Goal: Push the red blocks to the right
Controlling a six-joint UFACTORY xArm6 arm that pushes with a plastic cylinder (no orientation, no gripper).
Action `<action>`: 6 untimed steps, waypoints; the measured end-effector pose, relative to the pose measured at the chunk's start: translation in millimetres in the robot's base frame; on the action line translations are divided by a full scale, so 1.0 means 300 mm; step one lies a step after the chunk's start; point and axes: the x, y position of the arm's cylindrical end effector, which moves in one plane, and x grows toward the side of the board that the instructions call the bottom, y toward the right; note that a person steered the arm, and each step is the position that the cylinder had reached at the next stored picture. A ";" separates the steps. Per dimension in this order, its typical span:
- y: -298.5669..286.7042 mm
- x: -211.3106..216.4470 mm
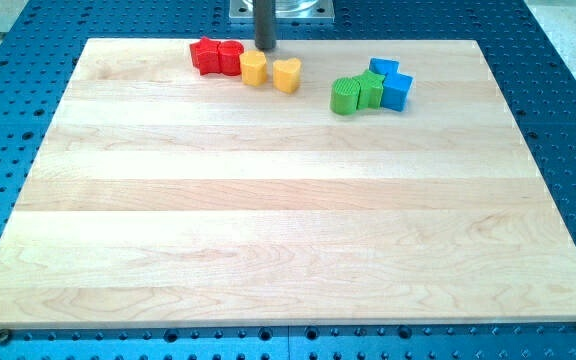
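Observation:
Two red blocks sit touching at the view's top left of the wooden board: a star-like red block (205, 55) and a round red block (230, 56) to its right. My tip (265, 47) stands at the board's top edge, just right of the round red block and just above the yellow blocks. It touches neither red block as far as I can tell.
A yellow block (254, 68) touches the round red block's right side; a yellow heart-shaped block (286, 74) lies beside it. Two green blocks (346, 96) (370, 89) and two blue blocks (383, 68) (397, 91) cluster at the top right. The board (288, 230) rests on a blue perforated table.

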 end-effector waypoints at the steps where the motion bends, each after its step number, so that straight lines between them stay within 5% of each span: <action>1: -0.227 0.023; 3: -0.333 0.023; 6: -0.284 0.233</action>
